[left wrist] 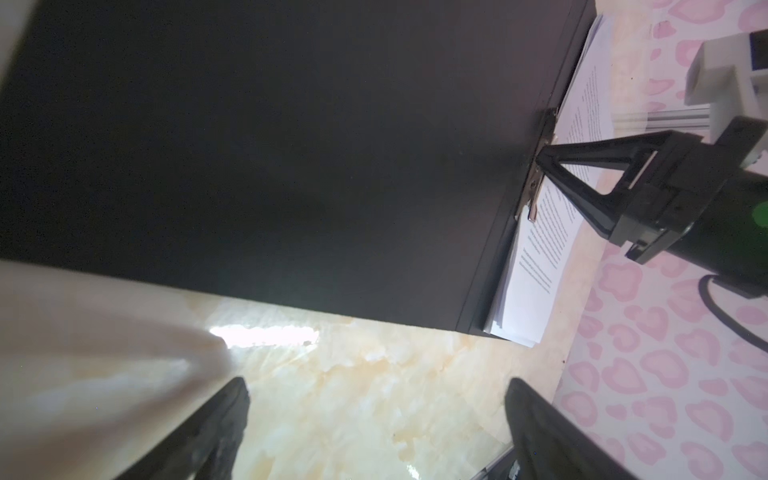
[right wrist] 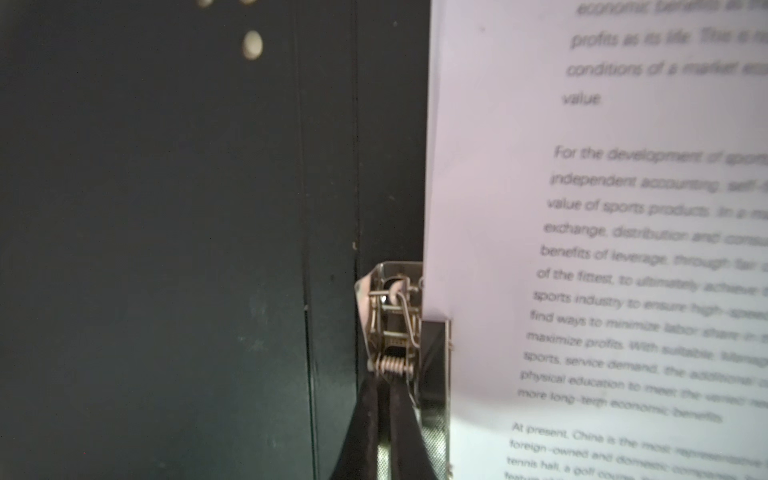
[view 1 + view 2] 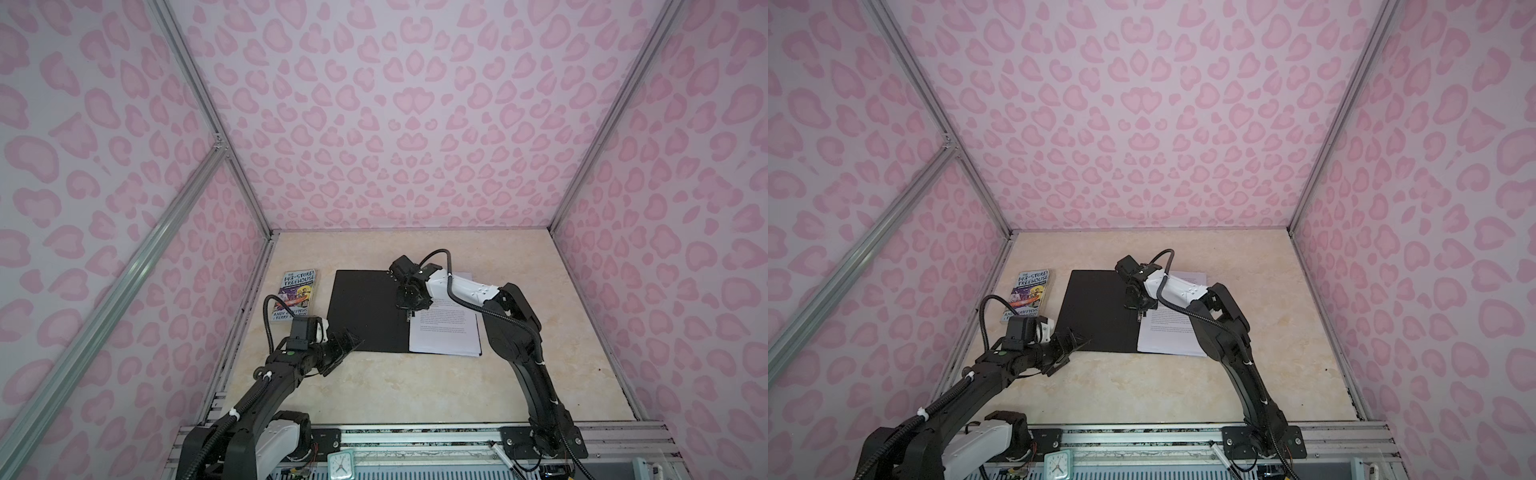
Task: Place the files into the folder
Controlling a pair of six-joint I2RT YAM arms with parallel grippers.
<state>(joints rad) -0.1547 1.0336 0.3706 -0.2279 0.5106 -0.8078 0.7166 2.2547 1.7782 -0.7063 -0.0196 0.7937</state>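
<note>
Pink leopard-print walls are set around a pale marbled tabletop [image 3: 374, 395], on which a thin flat black folder [image 3: 365, 307] is laid open. A stack of white printed paper sheets [image 3: 446, 332] is seen on its right half, their edge just beside the small metal spring clip [image 2: 395, 316] at the spine. The right claw [image 3: 408, 311] is closed tight, its tips touching that clip; whether any part is pinched cannot be told. The left claw [image 3: 347, 340] is held wide open and empty near the folder's near left corner. A colourful paperback book [image 3: 296, 295] lies apart. The insertion is judged largely done; clamping and closing the cover appear left.
</note>
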